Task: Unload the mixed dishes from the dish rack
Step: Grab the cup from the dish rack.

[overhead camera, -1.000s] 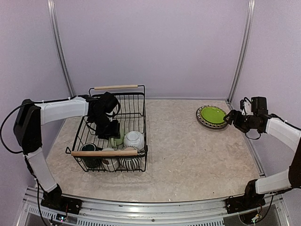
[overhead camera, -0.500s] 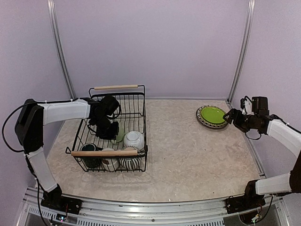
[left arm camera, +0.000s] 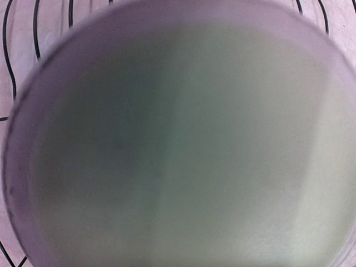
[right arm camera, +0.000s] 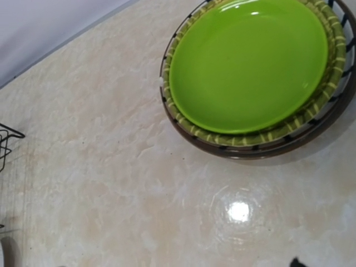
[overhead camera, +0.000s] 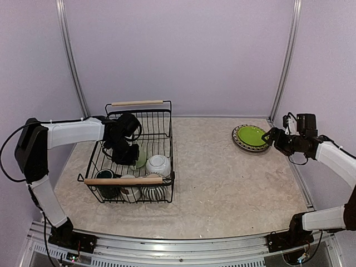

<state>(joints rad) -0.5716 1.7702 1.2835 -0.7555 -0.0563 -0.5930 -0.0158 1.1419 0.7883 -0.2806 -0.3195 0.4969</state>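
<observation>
from above, the left claw (overhead camera: 127, 151) is down inside the black wire rack (overhead camera: 168, 118), right at the pale green mug (overhead camera: 141, 158); i cannot tell whether its fingers are pressed on it; a white bowl (overhead camera: 158, 164) sits just beside the mug; over on the right the green plate (overhead camera: 251, 136) lies on a striped plate (overhead camera: 239, 144) on the table (overhead camera: 222, 183), and the right claw (overhead camera: 269, 137) hovers at their edge, spread with nothing in it; the left wrist camera is filled by the blurred hollow of the mug (left arm camera: 183, 144), rack wires (left arm camera: 36, 28) at the corner; the right wrist camera looks down on the green plate (right arm camera: 247, 61), stacked on the striped plate (right arm camera: 258, 149), a rack corner (right arm camera: 6, 139) far left.
</observation>
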